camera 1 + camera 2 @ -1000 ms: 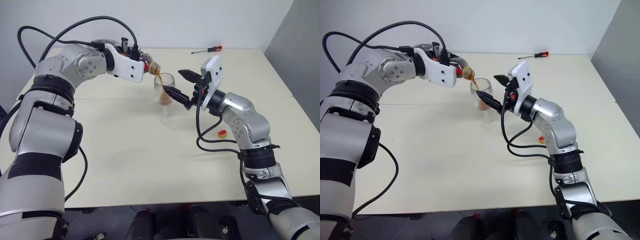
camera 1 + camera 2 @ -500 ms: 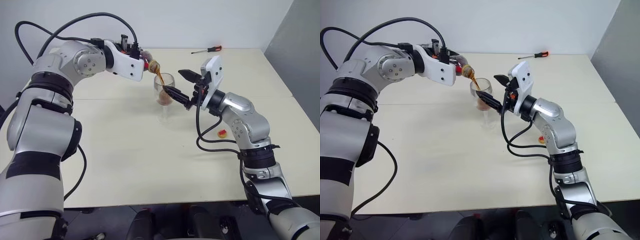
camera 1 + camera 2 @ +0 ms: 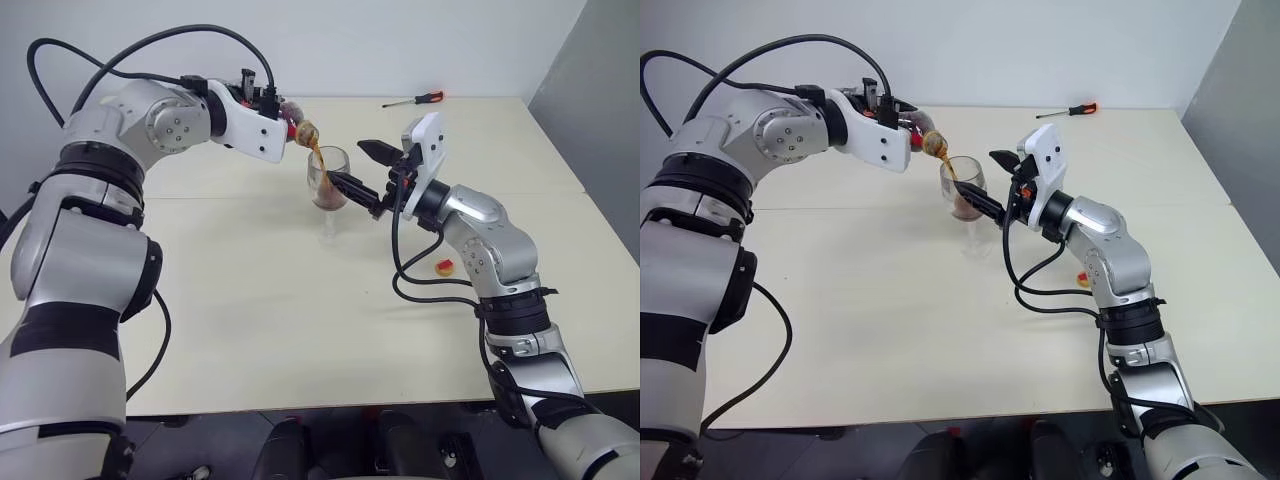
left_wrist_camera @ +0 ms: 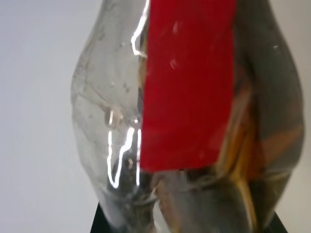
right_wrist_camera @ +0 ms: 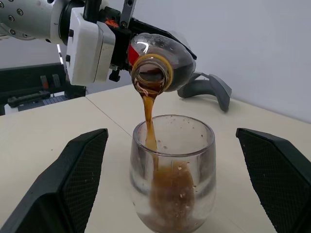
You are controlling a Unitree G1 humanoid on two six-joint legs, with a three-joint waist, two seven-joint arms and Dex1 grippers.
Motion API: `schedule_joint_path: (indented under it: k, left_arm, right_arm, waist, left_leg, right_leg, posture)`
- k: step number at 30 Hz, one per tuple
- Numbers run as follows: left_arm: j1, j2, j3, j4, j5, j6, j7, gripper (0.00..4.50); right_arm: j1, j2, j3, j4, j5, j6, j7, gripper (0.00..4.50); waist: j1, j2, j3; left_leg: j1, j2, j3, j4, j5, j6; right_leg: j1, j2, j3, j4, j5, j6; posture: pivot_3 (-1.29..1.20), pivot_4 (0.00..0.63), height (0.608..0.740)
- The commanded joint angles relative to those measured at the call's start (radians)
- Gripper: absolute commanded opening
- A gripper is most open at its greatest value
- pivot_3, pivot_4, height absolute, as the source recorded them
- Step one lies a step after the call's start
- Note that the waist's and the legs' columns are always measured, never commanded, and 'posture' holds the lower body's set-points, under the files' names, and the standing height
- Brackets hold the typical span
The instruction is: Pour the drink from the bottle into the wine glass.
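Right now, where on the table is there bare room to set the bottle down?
The table is bare along the near edge and left of the wine glass. It is crowded at the glass, with the right tool around it, and a small yellow-red object lies beside the right arm.

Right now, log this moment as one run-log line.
phase: pouring | left gripper: shut on bottle, tilted over wine glass | drink: streaming in | right gripper: open, fingers either side of bowl, apart

Table (image 3: 250, 300): wine glass (image 3: 327, 190), screwdriver (image 3: 414, 99), perhaps cap (image 3: 444, 266).

Cream table (image 3: 250, 320), red-handled screwdriver (image 3: 414, 99) at its far edge, small yellow-red cap (image 3: 445, 266) nearer
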Motion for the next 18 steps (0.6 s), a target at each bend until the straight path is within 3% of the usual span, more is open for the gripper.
schedule_joint_path:
  k: [1,18]
  left_arm:
    - [-0.056,0.019,0.001,-0.003,0.003,-0.003,0.025,0.98]
    - [-0.070,0.028,-0.012,-0.003,0.003,-0.014,0.031,0.98]
  right_arm:
    - [-0.022,-0.004,-0.015,-0.031,0.002,-0.025,0.007,4.50]
    - [-0.010,-0.002,-0.007,-0.054,0.004,-0.020,0.008,4.50]
  waist:
    - [0.000,0.000,0.000]
    - [0.000,0.000,0.000]
  left_leg:
    - [0.000,0.000,0.000,0.000,0.000,0.000]
    - [0.000,0.000,0.000,0.000,0.000,0.000]
  right_leg:
    - [0.000,0.000,0.000,0.000,0.000,0.000]
    - [0.000,0.000,0.000,0.000,0.000,0.000]
  posture:
    - [0.00,0.150,0.740]
    - [0.00,0.150,0.740]
